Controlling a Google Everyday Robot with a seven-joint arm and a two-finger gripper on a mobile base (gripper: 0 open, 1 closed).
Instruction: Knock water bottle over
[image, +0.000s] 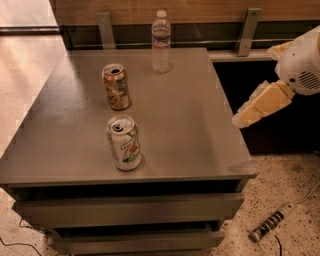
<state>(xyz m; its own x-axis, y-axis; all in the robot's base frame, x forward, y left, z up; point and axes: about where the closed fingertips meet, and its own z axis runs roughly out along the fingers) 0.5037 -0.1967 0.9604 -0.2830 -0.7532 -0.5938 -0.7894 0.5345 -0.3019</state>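
The water bottle (160, 42) is clear ribbed plastic with a white cap. It stands upright near the back edge of the grey table (185, 125). My gripper (243, 117) is at the right, just past the table's right edge and above it. It points down-left and holds nothing that I can see. It is well to the right of the bottle and nearer the front, apart from it.
An orange-brown soda can (116, 86) stands left of centre. A white-and-green soda can (124, 142) stands nearer the front. A wooden wall with metal brackets (248, 31) runs behind the table. A power strip (272, 221) lies on the floor at lower right.
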